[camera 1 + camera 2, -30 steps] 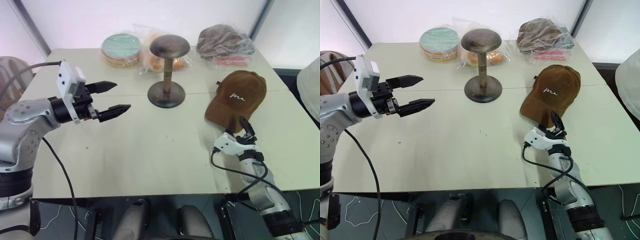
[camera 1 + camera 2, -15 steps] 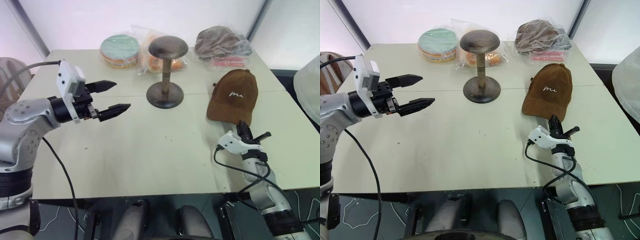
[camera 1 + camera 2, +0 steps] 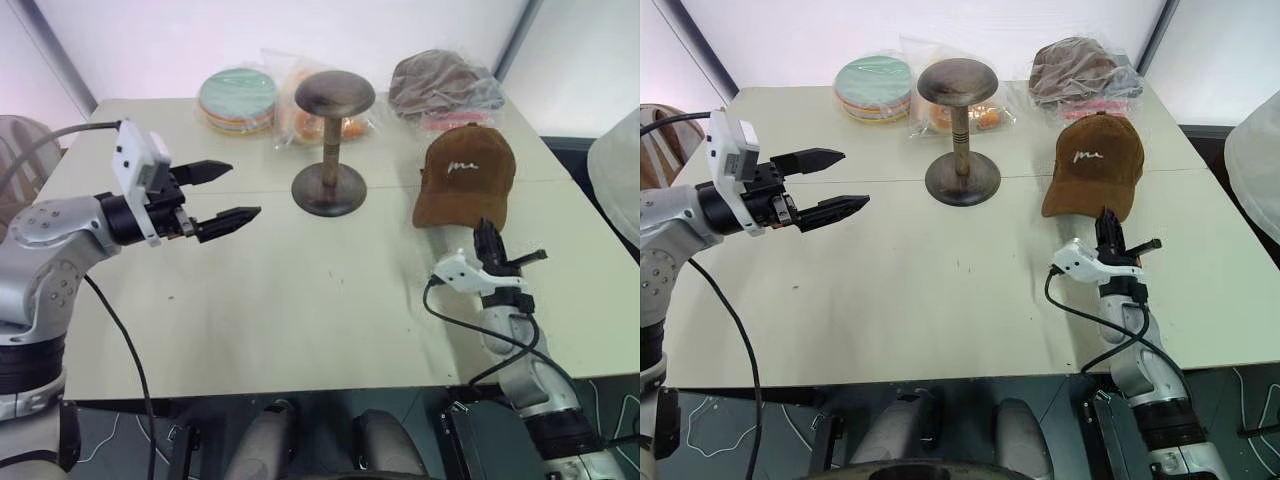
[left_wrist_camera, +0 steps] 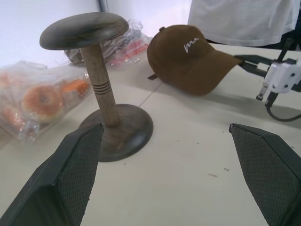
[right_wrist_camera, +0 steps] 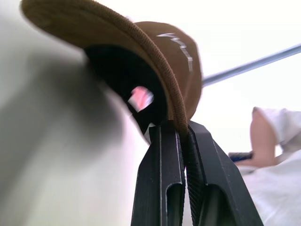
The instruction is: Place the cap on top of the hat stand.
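The brown cap (image 3: 460, 175) with a white script logo hangs tilted above the table's right side, its brim edge pinched by my right gripper (image 3: 486, 240), which is shut on it. In the right wrist view the two black fingers (image 5: 162, 160) clamp the brim of the cap (image 5: 155, 56). The dark bronze hat stand (image 3: 332, 135) stands upright at the table's middle back, to the left of the cap. My left gripper (image 3: 228, 192) hovers open over the table's left side, pointing toward the hat stand (image 4: 96, 75).
At the back of the cream table (image 3: 300, 300) lie a stack of colourful discs in plastic (image 3: 240, 96), a bag with orange items (image 3: 300, 118) behind the stand, and a plastic-wrapped hat (image 3: 445, 82). A person's arm (image 5: 273, 136) is at the right.
My right gripper closed on the cap's brim and rose, lifting and tipping the cap up off the table. The left arm stayed still.
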Action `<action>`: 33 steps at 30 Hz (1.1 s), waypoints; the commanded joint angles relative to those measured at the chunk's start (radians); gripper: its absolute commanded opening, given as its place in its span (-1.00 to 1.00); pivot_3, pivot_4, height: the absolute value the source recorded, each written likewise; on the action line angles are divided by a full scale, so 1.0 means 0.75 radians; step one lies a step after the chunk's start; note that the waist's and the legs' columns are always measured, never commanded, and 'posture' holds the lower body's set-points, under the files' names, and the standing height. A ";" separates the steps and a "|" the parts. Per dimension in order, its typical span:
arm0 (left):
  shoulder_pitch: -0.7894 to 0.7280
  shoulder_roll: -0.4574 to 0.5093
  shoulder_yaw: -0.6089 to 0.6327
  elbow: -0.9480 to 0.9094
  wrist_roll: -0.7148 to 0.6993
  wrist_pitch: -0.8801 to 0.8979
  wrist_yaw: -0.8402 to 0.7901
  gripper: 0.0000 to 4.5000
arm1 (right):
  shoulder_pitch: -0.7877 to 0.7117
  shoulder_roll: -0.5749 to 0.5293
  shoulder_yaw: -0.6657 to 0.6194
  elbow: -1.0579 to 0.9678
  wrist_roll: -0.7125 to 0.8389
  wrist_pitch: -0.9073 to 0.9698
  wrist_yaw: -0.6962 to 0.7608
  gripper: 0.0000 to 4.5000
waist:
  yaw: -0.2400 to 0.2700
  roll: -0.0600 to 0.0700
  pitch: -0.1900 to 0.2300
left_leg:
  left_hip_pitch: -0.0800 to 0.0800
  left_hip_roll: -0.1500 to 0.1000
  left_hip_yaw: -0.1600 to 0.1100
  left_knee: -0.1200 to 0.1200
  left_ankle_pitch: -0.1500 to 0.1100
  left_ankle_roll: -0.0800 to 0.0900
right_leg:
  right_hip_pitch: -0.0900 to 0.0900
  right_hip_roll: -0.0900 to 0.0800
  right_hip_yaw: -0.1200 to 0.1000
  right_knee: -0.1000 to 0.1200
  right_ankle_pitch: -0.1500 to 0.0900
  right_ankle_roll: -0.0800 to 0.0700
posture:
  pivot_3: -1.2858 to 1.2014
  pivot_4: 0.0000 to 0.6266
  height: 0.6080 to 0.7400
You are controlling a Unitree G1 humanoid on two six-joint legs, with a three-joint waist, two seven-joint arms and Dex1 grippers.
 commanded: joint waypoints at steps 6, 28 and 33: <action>-0.058 0.024 0.001 0.023 0.013 -0.024 -0.032 1.00 | -0.135 0.049 -0.064 -0.246 0.008 0.032 0.029 -0.96 | -0.003 0.000 0.000 | -0.001 0.000 0.000 -0.001 0.000 0.000 | -0.002 0.000 0.000 0.000 0.000 0.000 | 0.03 -0.52 1.00; -0.078 -0.004 -0.030 0.039 0.025 -0.015 -0.027 1.00 | -0.742 0.333 0.179 -0.189 -0.044 0.094 0.172 -0.96 | -0.007 0.001 0.001 | -0.003 0.000 0.000 -0.004 0.005 -0.009 | -0.010 0.000 0.001 0.000 0.000 0.000 | 0.03 -0.52 1.00; -0.073 0.003 -0.021 0.033 0.024 -0.012 -0.021 1.00 | -0.729 0.391 0.286 -0.132 -0.056 -0.006 0.137 -0.96 | -0.008 0.001 0.001 | -0.003 0.000 0.000 -0.004 0.005 -0.009 | -0.012 0.000 0.001 0.000 0.000 0.000 | 0.03 -0.52 1.00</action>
